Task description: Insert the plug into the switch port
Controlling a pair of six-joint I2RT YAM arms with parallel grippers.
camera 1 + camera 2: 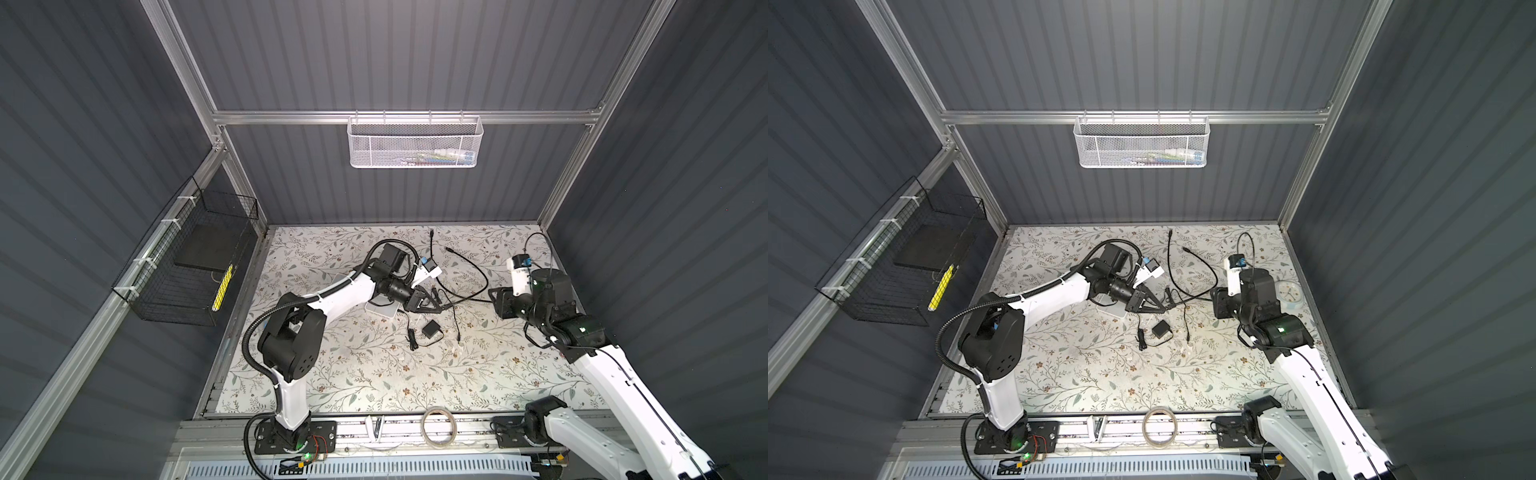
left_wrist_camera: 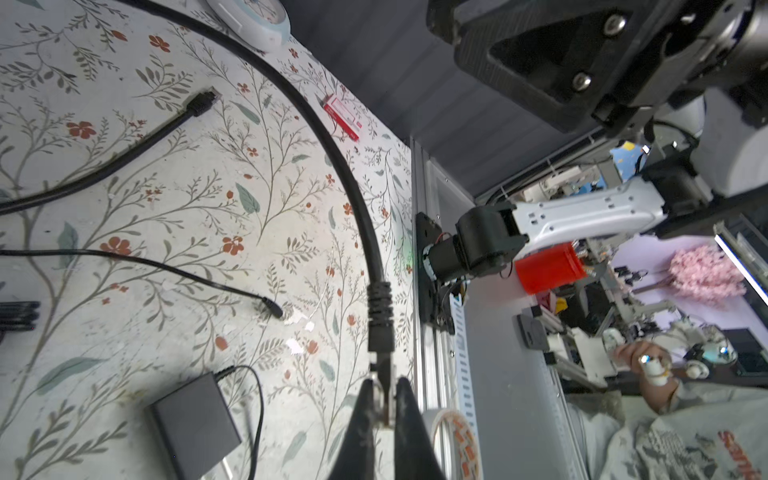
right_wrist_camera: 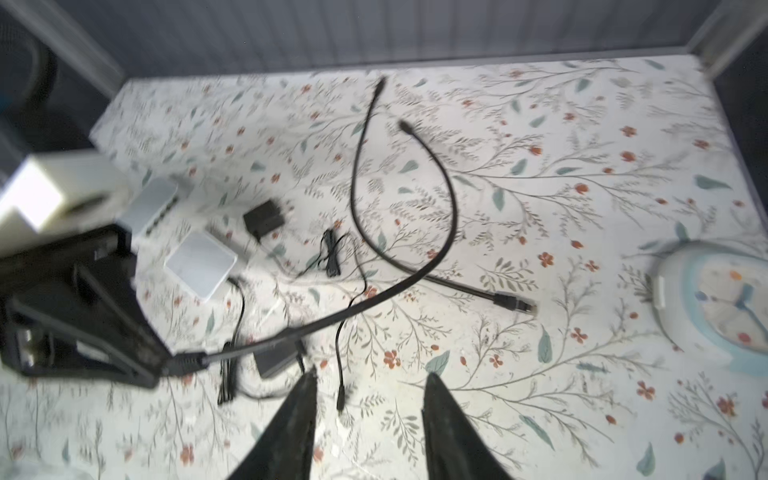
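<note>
The work surface is a pale mat point(image 1: 374, 374) printed with grey-green leafy twigs and small rust-red flowers, worn and flecked with white scraps near its middle. Dark grey ribbed panels in an aluminium frame wall it in. A white mesh basket point(image 1: 411, 143) hangs on the back rail, and a black wire basket point(image 1: 187, 266) on the left wall holds a dark flat slab. A roll of clear tape point(image 1: 437, 428) lies on the front rail.

The left gripper point(image 2: 382, 386) is pinched tight on the clear plug point(image 2: 384, 374) of a thick black network cable point(image 2: 332, 137). In both top views the plug point(image 1: 446, 306) is near the centre of the mat, and the cable curves away from it toward the back.

The white, flat, round-cornered switch box point(image 1: 384, 311) lies partly under the left arm's wrist, on the other side of the gripper from the plug. Its ports are not visible in the top views.

The right gripper point(image 3: 372, 376) holds nothing; its jaws stand apart over bare mat.

A second black cable point(image 3: 357, 174), a small black power adapter point(image 1: 431, 329) and a round pale-blue clock point(image 3: 715, 299) also lie on the mat.
</note>
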